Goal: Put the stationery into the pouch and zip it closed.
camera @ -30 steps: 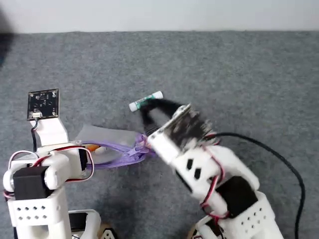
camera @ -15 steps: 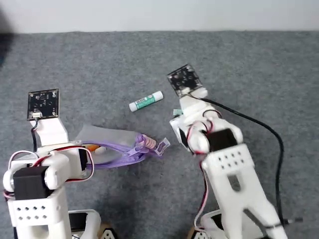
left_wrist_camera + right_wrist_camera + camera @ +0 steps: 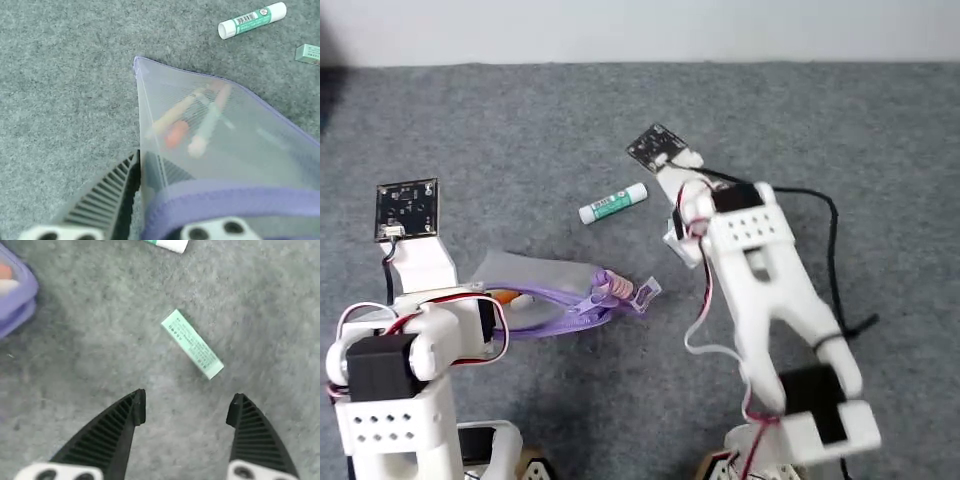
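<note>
Two hands hang over the grey surface [image 3: 840, 130]. The left hand [image 3: 140, 167] is clamped on the purple-trimmed rim of the pouch [image 3: 215, 135]. The pouch's translucent body stretches away from that hand's fingers. Several pens [image 3: 185, 125], orange and pale, lie inside it, blurred through the mesh. Beyond the pouch's far edge, well apart from this hand, a glue stick [image 3: 252, 20] lies on the surface.

The right hand [image 3: 187, 402] is spread wide and holds nothing, pointing down at the surface. A small green block [image 3: 192, 344] lies flat just ahead of its fingertips, roughly in line with the gap between them and touching neither. Farther out from this hand lies the white end of the glue stick. The pouch's purple corner lies off to one side.
</note>
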Robot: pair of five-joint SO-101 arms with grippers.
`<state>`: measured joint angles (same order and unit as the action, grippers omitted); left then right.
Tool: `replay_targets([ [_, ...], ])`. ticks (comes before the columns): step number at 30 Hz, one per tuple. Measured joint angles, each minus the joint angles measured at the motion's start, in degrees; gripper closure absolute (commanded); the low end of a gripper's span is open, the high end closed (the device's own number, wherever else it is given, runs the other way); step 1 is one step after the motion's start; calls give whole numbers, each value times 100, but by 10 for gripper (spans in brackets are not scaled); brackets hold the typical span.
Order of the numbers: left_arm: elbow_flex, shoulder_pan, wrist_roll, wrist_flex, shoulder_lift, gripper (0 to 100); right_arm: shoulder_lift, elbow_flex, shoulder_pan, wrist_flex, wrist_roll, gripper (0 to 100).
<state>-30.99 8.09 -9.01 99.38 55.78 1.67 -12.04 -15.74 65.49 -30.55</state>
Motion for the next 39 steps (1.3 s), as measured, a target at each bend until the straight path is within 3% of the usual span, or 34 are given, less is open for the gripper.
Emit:
replay_targets([
  [9,0,0,0,0,0,986,2163,2365,0,1231,-580,729],
  [18,0,0,0,0,0,986,3886,4105,79,1415,-1222,731],
  [22,-141,0,0,0,44,986,4299,4501,62,1626,-1363,772],
  [28,-167,0,0,0,53,986,4510,4633,97,1697,-1477,993],
  [39,-167,0,0,0,53,986,4308,4642,88,2119,-1486,990],
])
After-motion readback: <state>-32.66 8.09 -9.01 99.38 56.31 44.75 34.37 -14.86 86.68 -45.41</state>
